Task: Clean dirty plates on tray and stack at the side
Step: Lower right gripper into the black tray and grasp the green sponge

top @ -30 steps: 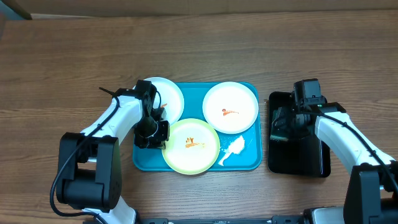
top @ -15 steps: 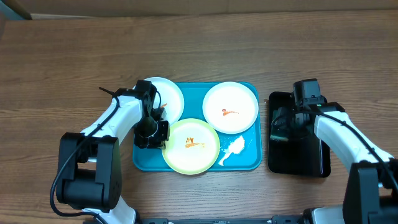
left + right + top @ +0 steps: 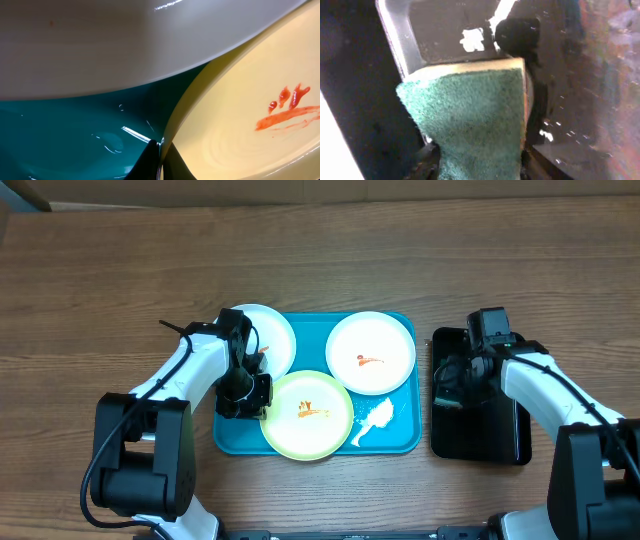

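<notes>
**Overhead and wrist views.** The turquoise tray [image 3: 402, 442] is shown at the middle of the desk [image 3: 320, 250], and all three dirty plates are carried on it. One white plate [image 3: 268, 332] is laid over the tray's far left corner. A second white plate [image 3: 370, 352], marked with an orange-red smear, is set at the far right. The green-rimmed plate [image 3: 307, 415], likewise smeared, is placed at the near edge. A white patch [image 3: 376, 420] of unclear nature is seen on the tray floor beside it.

The left end effector [image 3: 250, 392] is held with its tips together at the left rim of the green-rimmed plate. Whether the rim is pinched cannot be told. The right end effector [image 3: 452, 385] is positioned over the black tray [image 3: 490, 435], beside the turquoise one, and is held part open at a green-faced sponge [image 3: 470, 120].
</notes>
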{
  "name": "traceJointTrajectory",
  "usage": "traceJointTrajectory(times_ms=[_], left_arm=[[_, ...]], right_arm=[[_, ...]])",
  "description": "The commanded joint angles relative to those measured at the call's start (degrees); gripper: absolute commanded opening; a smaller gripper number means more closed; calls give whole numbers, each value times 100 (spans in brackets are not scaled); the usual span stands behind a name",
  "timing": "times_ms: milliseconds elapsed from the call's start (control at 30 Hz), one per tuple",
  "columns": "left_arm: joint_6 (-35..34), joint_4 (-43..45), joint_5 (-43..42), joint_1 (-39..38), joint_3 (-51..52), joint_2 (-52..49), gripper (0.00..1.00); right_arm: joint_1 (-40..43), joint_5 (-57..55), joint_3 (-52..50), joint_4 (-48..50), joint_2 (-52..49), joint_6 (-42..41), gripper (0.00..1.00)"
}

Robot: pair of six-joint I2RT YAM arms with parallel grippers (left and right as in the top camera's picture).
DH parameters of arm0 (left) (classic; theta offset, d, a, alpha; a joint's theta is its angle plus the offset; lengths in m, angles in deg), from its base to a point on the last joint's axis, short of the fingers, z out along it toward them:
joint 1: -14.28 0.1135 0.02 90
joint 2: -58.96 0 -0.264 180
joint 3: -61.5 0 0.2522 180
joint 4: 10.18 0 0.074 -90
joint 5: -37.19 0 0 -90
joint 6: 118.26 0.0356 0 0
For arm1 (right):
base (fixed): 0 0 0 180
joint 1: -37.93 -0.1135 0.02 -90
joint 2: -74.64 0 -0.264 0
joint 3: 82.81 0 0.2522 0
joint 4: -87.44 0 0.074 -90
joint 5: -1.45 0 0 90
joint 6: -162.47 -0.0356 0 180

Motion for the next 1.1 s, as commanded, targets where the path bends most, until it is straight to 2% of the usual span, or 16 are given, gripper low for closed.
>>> traceJointTrajectory(times_ms=[0,233,900,1067], left_arm=[[-122,39,72,-7,-92,129,6],[-122,39,72,-7,-92,129,6],[-122,31,72,-7,-92,129,6],[-122,26,72,-7,-92,129,6]], right_arm=[[-15,-431,330,-146,9,-7,57],[-37,-402,686,-450,28,-11,57],[-79,0,184,-144,24,-31,56],[-81,2,184,-103,24,-31,46]])
